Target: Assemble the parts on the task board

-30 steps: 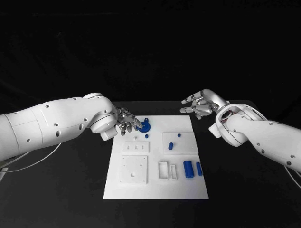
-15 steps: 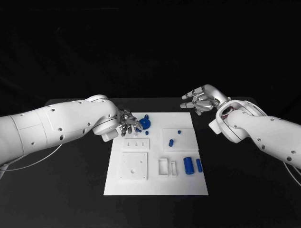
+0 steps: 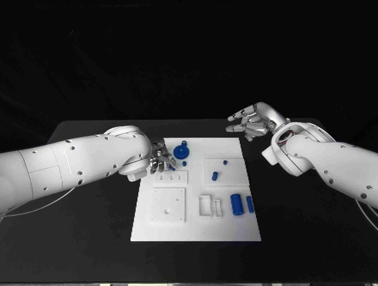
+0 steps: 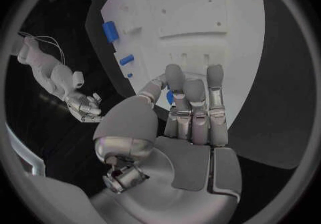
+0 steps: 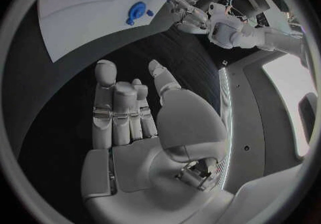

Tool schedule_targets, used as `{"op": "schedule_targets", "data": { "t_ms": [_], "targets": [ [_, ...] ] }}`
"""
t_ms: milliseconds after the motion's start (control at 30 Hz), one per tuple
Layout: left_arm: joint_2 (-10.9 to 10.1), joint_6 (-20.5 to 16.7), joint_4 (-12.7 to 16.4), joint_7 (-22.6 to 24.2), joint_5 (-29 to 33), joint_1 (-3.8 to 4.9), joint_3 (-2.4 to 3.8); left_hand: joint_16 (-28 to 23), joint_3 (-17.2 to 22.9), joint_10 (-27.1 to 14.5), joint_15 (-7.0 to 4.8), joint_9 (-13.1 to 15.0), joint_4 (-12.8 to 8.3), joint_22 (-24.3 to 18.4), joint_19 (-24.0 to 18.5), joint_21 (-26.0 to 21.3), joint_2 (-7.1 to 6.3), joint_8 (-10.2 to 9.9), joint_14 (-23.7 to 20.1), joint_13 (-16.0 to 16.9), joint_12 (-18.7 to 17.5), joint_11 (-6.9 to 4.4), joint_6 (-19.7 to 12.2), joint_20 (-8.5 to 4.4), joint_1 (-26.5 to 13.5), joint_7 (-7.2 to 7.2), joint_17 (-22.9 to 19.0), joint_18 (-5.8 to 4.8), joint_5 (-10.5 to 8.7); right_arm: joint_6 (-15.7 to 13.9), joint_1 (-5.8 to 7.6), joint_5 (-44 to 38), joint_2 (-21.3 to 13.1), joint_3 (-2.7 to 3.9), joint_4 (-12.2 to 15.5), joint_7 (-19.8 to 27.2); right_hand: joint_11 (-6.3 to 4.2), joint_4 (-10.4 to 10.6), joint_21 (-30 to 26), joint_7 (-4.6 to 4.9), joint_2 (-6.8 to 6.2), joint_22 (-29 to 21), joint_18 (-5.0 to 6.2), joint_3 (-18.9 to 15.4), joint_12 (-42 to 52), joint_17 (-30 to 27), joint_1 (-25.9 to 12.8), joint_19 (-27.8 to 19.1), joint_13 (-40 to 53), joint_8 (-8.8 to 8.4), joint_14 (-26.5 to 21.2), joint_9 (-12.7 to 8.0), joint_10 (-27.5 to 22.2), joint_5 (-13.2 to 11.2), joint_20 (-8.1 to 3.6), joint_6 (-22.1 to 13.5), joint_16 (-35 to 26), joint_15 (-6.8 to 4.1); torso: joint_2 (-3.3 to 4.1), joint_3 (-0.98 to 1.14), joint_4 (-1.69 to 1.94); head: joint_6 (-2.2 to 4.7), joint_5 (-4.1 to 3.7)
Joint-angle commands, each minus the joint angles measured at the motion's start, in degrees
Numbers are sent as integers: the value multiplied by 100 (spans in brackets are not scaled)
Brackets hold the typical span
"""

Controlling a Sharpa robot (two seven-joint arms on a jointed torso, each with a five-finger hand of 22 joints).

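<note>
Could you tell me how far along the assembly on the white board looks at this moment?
Early, by the look of it. A round blue part stands near the far edge of the task board, perhaps already seated. The left hand is right beside it, a small blue piece at its fingertips. The right hand holds nothing, off the board's far corner. Two blue cylinders and a small blue peg still lie loose.

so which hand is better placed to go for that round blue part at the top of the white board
Left. The left hand hovers at the white task board's far left corner, beside the round blue part. The right hand, empty, hangs off the board beyond its far right corner.
</note>
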Motion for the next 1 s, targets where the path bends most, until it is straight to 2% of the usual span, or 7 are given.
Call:
{"op": "schedule_targets", "data": {
  "t_ms": [33,67,300,367,400,800,1000],
  "targets": [
    [-9,49,30,-35,-333,-43,4,20,188,232,16,1547,-148,34,27,-29,47,19,43,1,17,-95,1413,3,16,-720,-5,-62,35,35,0,15,-6,5,15,78,5,-41,-13,7,28,200,74,3,-27,4,-18,132,-5,-23,-7,-9,-23,32,13,18,-18,6,-2,-3,1,-11,0],
    [-13,45,32,-38,-345,-60,4,30,198,230,18,1559,-152,409,149,-351,36,18,36,10,33,-90,1417,6,8,-724,-12,-78,37,37,0,15,-8,5,16,78,5,-41,-13,7,28,200,74,3,-27,4,-18,132,-5,-23,-7,-9,-23,32,13,18,-18,6,-1,-4,3,-14,1],
    [-30,-41,52,-15,-380,-154,4,97,251,231,10,1620,-189,984,341,-833,33,28,35,35,88,-102,1433,3,-31,-731,2,-75,139,46,0,15,-15,5,17,79,4,-55,-13,7,29,200,76,10,-27,9,-26,132,-5,-24,-7,-10,-23,56,13,16,-15,5,-3,-3,0,-17,4],
    [-38,-126,60,9,-392,-176,4,142,276,235,6,1656,-236,1061,371,-867,-13,48,58,58,140,-112,1469,5,-48,-743,21,-64,427,50,0,15,-18,5,17,78,4,-55,-13,7,29,200,76,10,-27,9,-26,132,-5,-24,-7,-10,-23,56,13,16,-15,5,-3,-4,3,-20,5],
    [-41,-156,64,17,-397,-185,4,164,300,232,1,1674,-261,1092,380,-874,-18,52,56,69,165,-115,1475,-1,-75,-747,31,-69,477,53,0,15,-20,5,17,78,4,-62,-7,7,33,201,76,16,-26,9,-24,133,-5,-23,-6,-10,-23,69,13,18,-14,5,-2,-5,3,-16,5],
    [-25,-268,52,55,-414,-263,5,207,340,229,-6,1748,-312,1274,450,-1035,15,44,40,80,198,-119,1482,-13,-175,-752,26,-85,441,68,0,15,-21,5,14,76,4,-88,-10,7,32,200,79,28,-25,8,-43,133,-6,-23,-7,-10,-25,107,14,18,-17,5,5,-3,-10,-23,5],
    [-23,-247,55,55,-414,-283,5,207,336,230,-6,1748,-304,1276,455,-1045,19,43,40,78,199,-119,1480,-12,-176,-751,22,-85,428,73,-1,15,-22,6,9,74,3,-96,-17,8,34,199,81,33,-22,12,-54,132,-3,-22,-6,-9,-23,133,14,20,-14,5,1,-1,1,-40,-9]
  ]
}}
